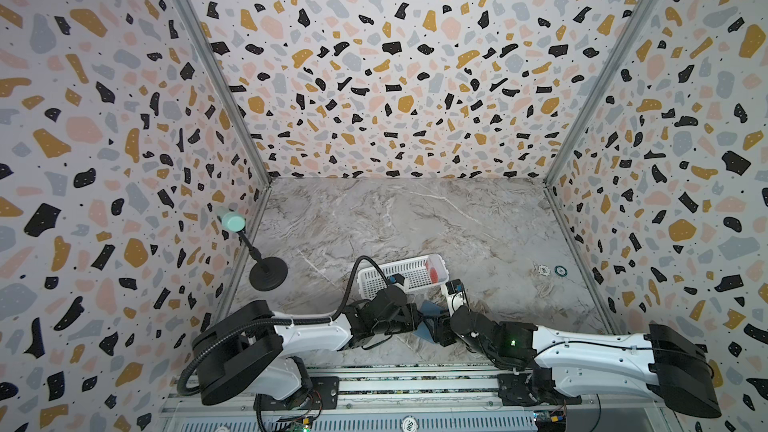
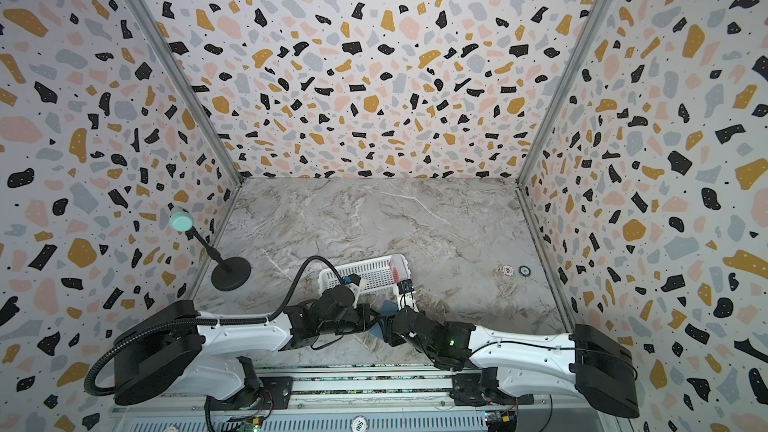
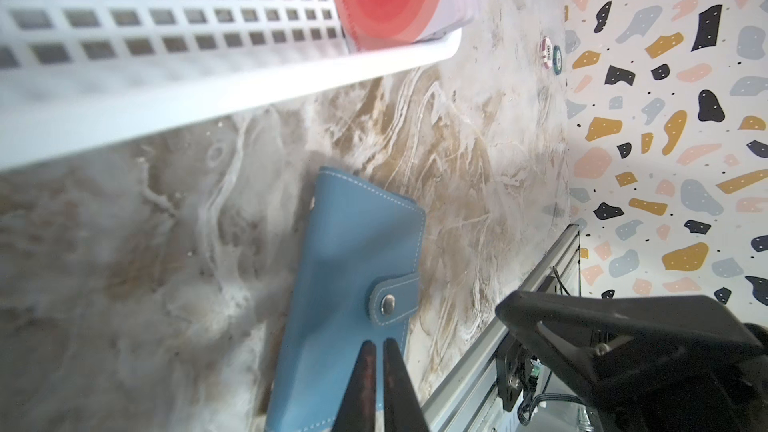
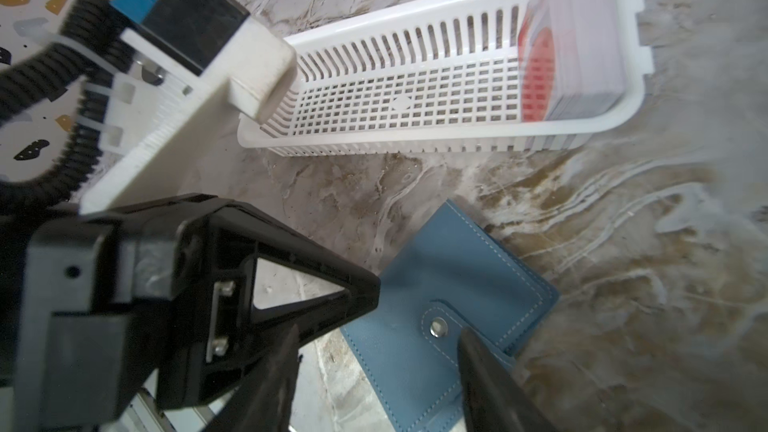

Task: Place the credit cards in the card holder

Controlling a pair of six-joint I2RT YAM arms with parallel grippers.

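1. In both top views the two wrists cover most of the card holder (image 1: 428,308). I see only slate-blue slivers of it between them, and neither arm's fingertips show there.
2. The left wrist view cuts off one end of the card holder (image 3: 353,251). The rim of the white basket (image 3: 249,81) is blurred in that view.
3. The left gripper (image 3: 380,342) has its fingers nearly pressed together. I see only a thin slit between them and nothing in it. The tips sit over the holder's cover. I cannot tell whether they touch it.
4. The right gripper (image 4: 379,330) has its fingers spread wide. One finger stands on each side of the snap tab (image 4: 436,328). The frame edge cuts off the finger bases.
5. I find no readable writing on the holder or the cards.
6. Two chips (image 1: 543,270) (image 1: 560,271) lie on the marble table (image 1: 415,218), well away from the basket on the right arm's side. Their print is too small to read.
7. The basket (image 4: 374,35) holds a stack of credit cards (image 4: 577,35). The stack stands on edge against the basket's end on the right arm's side. The front card shows a red-orange circle.
8. The card holder (image 4: 449,268) lies closed and flat on the table with its tab snapped. It sits near the basket's robot-side long wall, apart from it.
9. A black stand (image 1: 268,274) with a teal head stands well off from the basket's opposite end.
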